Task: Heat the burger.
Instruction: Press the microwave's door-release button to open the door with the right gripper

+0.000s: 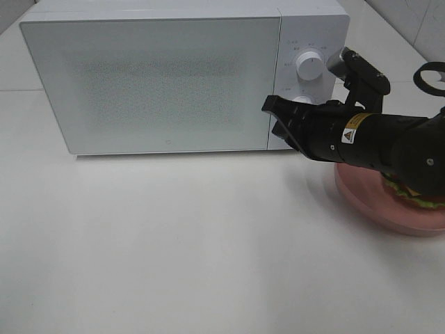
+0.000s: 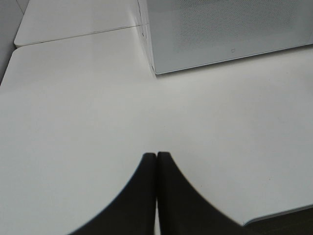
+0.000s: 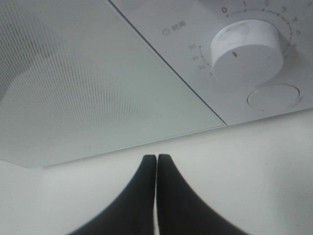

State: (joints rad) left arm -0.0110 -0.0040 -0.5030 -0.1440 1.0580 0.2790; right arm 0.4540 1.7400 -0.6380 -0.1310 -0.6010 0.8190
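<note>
Microwave (image 1: 184, 69) stands at back of white desk (image 1: 174, 250), door (image 1: 139, 90) closed. Right gripper (image 1: 271, 106) is fully closed, fingers pressed together w/ nothing btwn them. Its tips are at the door's lower right corner, by the seam w/ the ctrl panel (image 1: 313, 35); can't tell if touching. In right wrist view the lower dial (image 3: 247, 51) and round button (image 3: 273, 96) lie just past the tips. Burger (image 1: 416, 198) sits on pink plate (image 1: 365, 198) at desk's right side, front-right of microwave. It's mostly hidden under the right arm, only lettuce and layer edges showing. Left gripper (image 2: 156, 156) is also closed tight, holding nothing, above front part of desk, well short of microwave.
</note>
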